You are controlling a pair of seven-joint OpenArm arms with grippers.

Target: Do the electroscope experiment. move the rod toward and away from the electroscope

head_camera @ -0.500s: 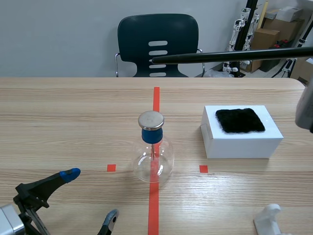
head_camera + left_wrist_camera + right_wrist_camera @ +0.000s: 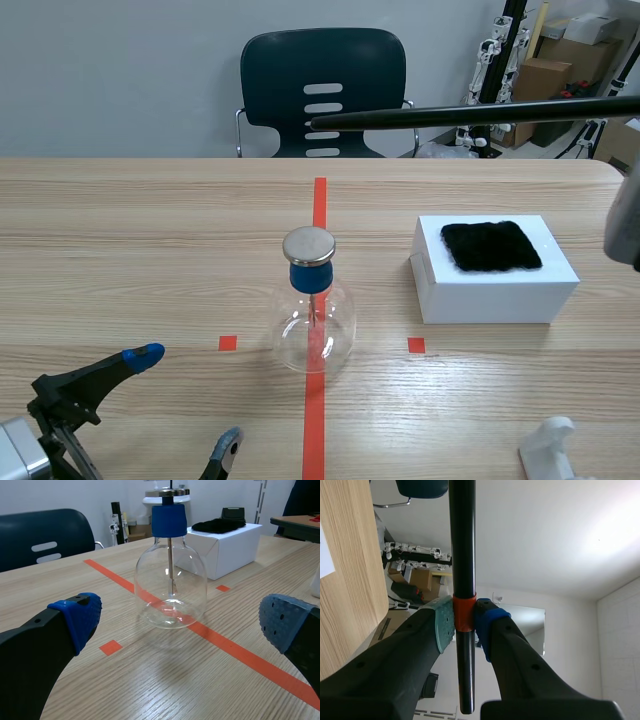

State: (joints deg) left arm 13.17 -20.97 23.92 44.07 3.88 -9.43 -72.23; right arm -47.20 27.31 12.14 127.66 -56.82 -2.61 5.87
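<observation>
The right fingers [image 2: 442, 625] clamp the black rod [image 2: 470, 113], held level high over the counter [image 2: 150, 230]. The electroscope [image 2: 313, 305] stands mid-counter, well below the rod's tip and left of a white box [image 2: 495, 280]. The left fingers [image 2: 75, 617] are spread wide at the near-left edge.

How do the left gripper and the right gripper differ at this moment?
The left gripper has open, empty jaws; the right gripper has jaws shut on the black rod. The left gripper sits low over the table, facing the electroscope; the right gripper holds the rod high. Both have thick black jaws.
</observation>
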